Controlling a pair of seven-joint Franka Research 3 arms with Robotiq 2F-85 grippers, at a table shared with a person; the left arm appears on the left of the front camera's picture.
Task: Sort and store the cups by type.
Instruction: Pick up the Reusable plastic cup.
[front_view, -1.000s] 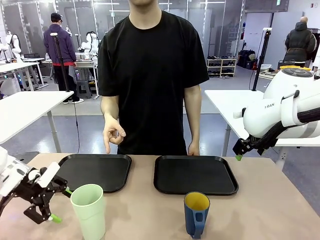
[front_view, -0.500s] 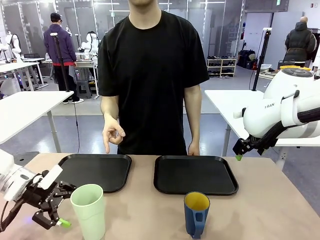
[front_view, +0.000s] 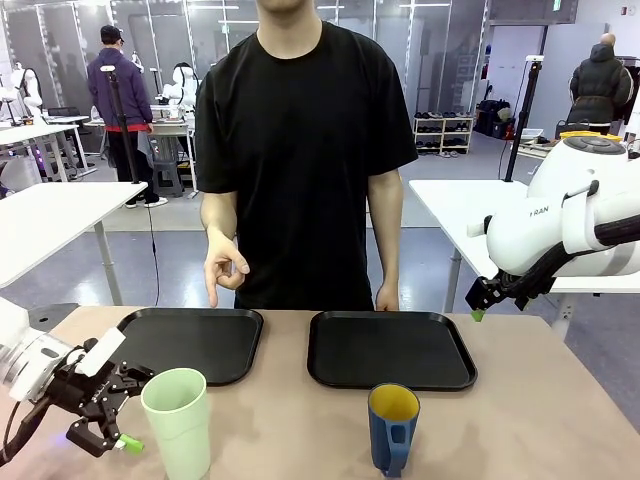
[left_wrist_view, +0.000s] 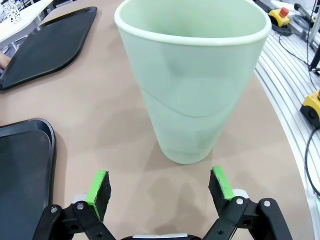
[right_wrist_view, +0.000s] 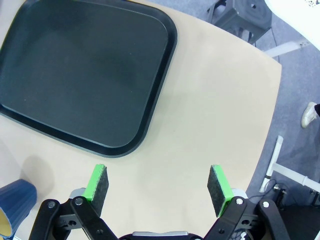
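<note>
Tan table (front_view: 540, 400); two black trays (front_view: 390, 348) behind tumbler (front_view: 178, 420), mug (front_view: 392, 425).

bare tabletop (left_wrist_view: 115, 125) is lying between the left gripper (left_wrist_view: 160, 185), its jaws standing wide apart, and the mint tumbler (left_wrist_view: 192, 100) directly ahead. a black tray (left_wrist_view: 25, 170) is bordering one finger's side. the blue mug (front_view: 392, 428) is standing well apart from the tumbler. a person's hand (front_view: 225, 265) is hanging over that tray's far edge.

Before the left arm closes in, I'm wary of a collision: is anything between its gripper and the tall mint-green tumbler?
Nothing visible does. The open left gripper faces the tall pale mint-green handleless tumbler directly, with only bare tan tabletop between them.
</note>
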